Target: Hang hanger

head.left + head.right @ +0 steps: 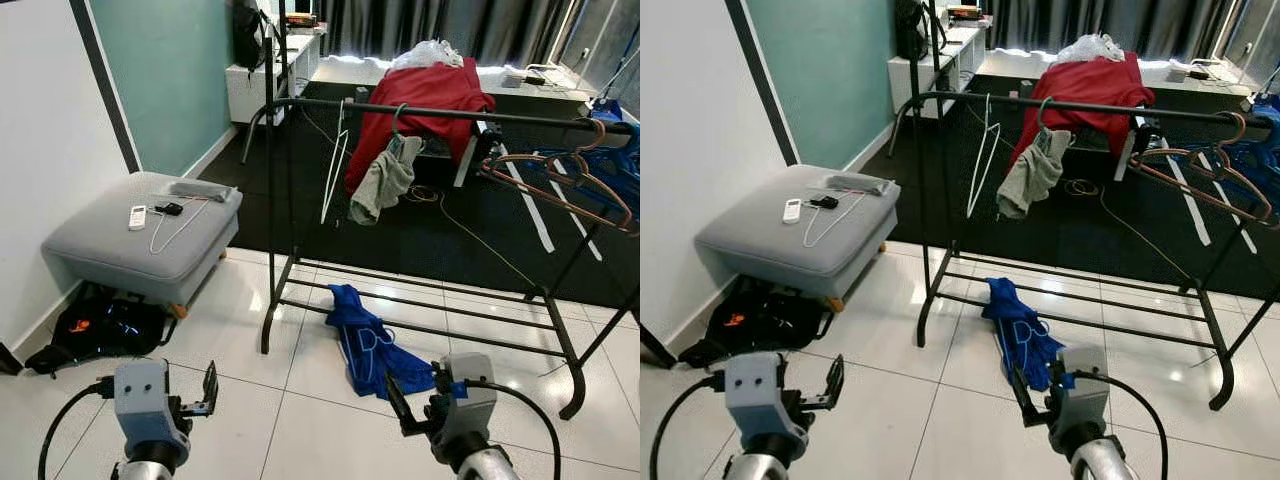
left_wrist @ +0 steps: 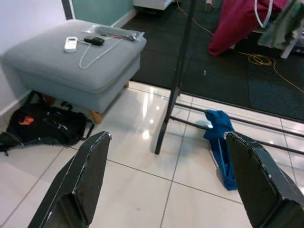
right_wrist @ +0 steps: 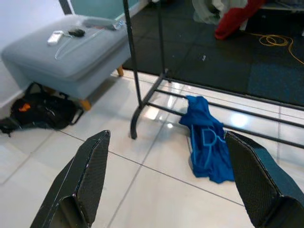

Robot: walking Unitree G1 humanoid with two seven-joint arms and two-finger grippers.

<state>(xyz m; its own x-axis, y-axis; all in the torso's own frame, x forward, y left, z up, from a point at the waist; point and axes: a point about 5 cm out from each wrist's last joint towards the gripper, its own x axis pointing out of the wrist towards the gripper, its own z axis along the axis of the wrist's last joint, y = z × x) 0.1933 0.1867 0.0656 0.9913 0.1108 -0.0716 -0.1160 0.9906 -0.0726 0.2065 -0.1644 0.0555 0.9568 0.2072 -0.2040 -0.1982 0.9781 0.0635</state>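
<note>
A white wire hanger [image 1: 170,228] lies on the grey ottoman [image 1: 120,250] at the left, beside a remote [image 1: 137,216]. Ahead stands a black clothes rack [image 1: 450,113]. From its top rail hang another white hanger [image 1: 336,165], a grey garment [image 1: 385,180] and, at the right end, brown hangers [image 1: 560,185]. My left gripper [image 1: 200,395] is held low over the tiles, open and empty, pointing towards the ottoman and the rack's left leg [image 2: 166,128]. My right gripper [image 1: 415,395] is low too, open and empty, just short of a blue garment [image 3: 206,147] on the floor.
A black bag [image 1: 100,325] lies on the floor against the ottoman. A red cloth [image 1: 430,95] drapes over furniture behind the rack, with cables on the dark carpet. White wall runs along the left. Bare white tiles lie between me and the rack.
</note>
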